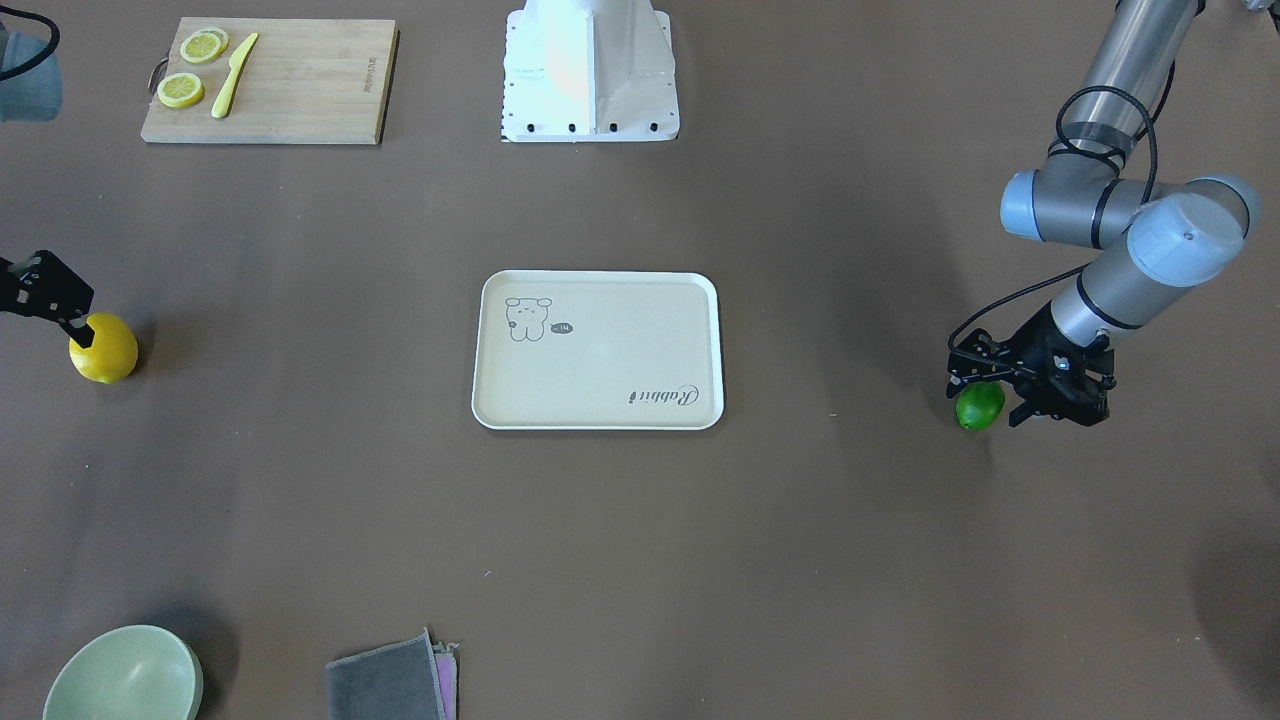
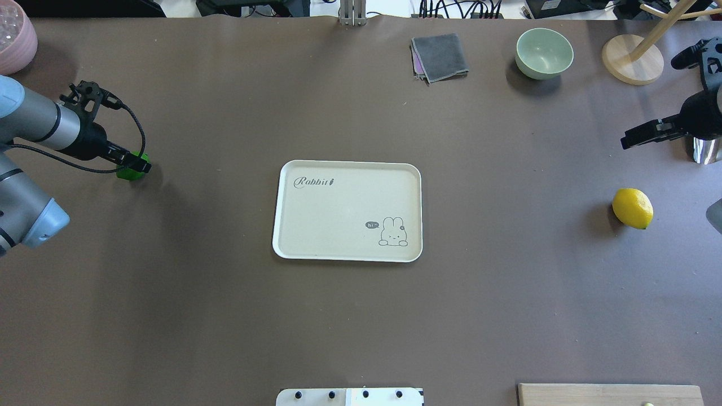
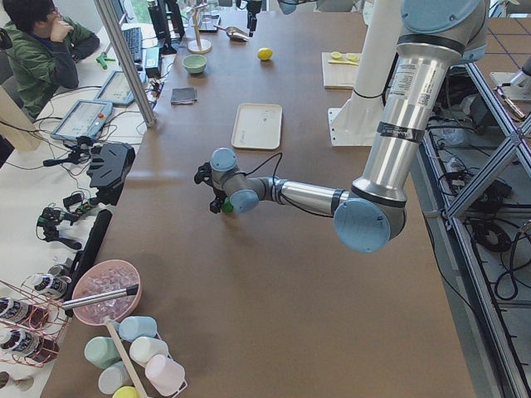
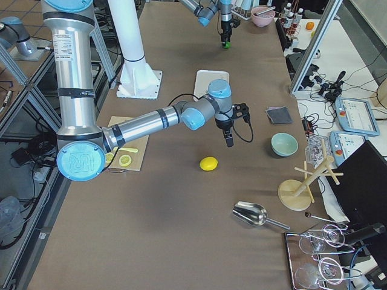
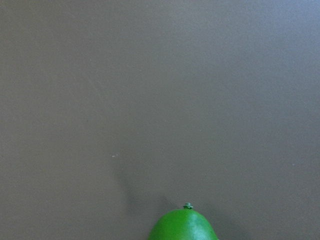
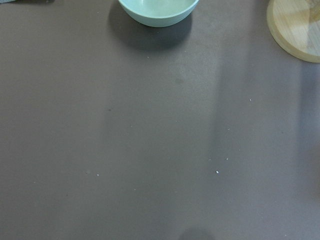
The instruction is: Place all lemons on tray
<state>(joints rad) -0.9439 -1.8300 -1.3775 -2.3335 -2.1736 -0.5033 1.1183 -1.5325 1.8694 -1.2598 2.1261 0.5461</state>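
Front-facing view: tray (image 1: pixel 600 350) lies flat mid counter (image 1: pixel 850 560); green lemon (image 1: pixel 978 407) sits well off to the view's right (the robot's left side), under the left gripper (image 1: pixel 1000 398); the fingers look to stand either side of the fruit, cannot tell whether they pinch it; yellow lemon (image 1: pixel 103 350) is at the view's left edge, well apart from the tray; right gripper (image 1: pixel 62 312) overlaps its top in this view, finger state not readable; cutting board (image 1: pixel 300 85) in the far corner carries lemon slices (image 1: pixel 181 90) and a yellow knife (image 1: pixel 233 75); green bowl (image 1: pixel 122 675) and grey cloth (image 1: pixel 385 685) at the near edge.

Overhead view: green lemon mostly hidden under the left gripper's black tip; yellow lemon on the counter at right, right gripper beyond it and apart from it; wooden stand base (image 2: pixel 632 59) near the green bowl.

Left side view: near arm stretched low, green lemon just below its gripper.

Right side view: near arm's gripper points down above the counter, yellow lemon beside it, not touching.

Left wrist view: top of the green lemon with its stem nub at the bottom edge; brown counter beyond.

Right wrist view: counter, green bowl at top, wooden stand base in the top right corner.
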